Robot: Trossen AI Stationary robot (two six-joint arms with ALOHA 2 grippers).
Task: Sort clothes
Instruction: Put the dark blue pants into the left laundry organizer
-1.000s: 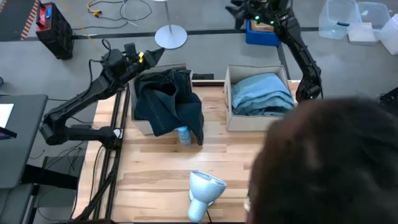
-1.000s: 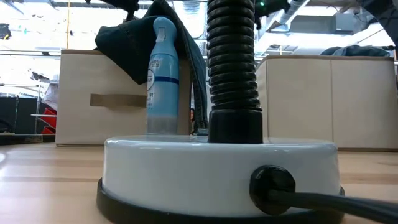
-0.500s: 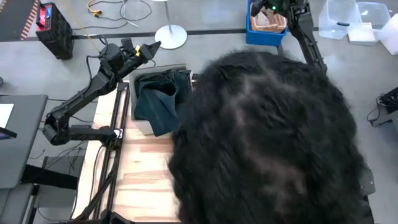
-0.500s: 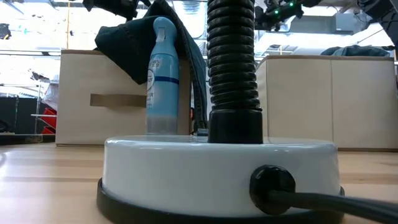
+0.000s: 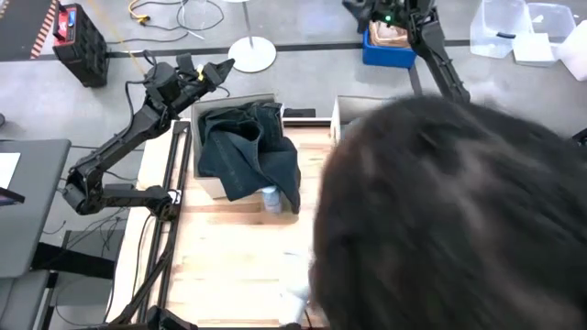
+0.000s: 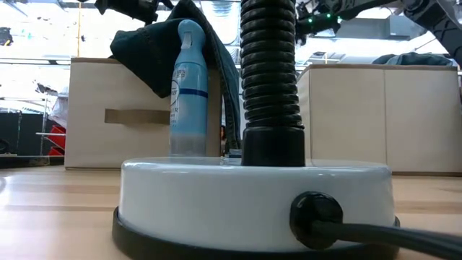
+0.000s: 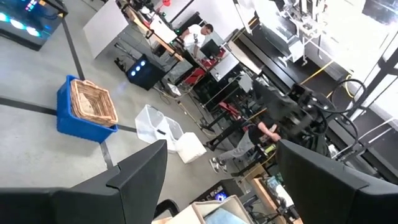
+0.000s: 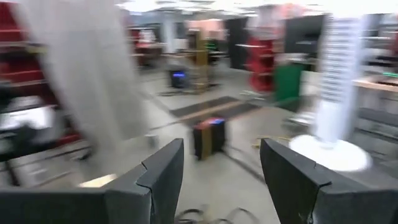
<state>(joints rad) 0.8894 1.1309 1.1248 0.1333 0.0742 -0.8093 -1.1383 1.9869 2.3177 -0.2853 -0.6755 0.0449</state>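
A dark teal-black garment (image 5: 248, 147) is draped over the left beige box (image 5: 204, 183); one fold hangs down the box's near wall (image 6: 227, 94). In the low view a grey-blue garment (image 6: 419, 59) shows above the rim of the right box (image 6: 382, 119). From above, a person's head hides that box's inside. My left gripper (image 5: 218, 70) hovers open and empty beyond the left box's far left corner. My right gripper (image 5: 356, 7) is open and empty, high beyond the table's far edge. Both wrist views show bare fingers (image 7: 137, 171) (image 8: 155, 171) with only the room beyond.
A person's head (image 5: 449, 211) covers the table's right half in the high view. A small blue bottle (image 5: 270, 197) stands at the left box's near wall. A white lamp base (image 6: 253, 195) with its black ribbed neck stands near the front. A blue bin (image 5: 385, 44) is on the floor behind.
The person's head has swept across the high view and now hides the right box. My left gripper has drifted a little toward the far edge, still open. My right arm has swung sideways beyond the far edge, and its wrist view is blurred. The garments have not moved.
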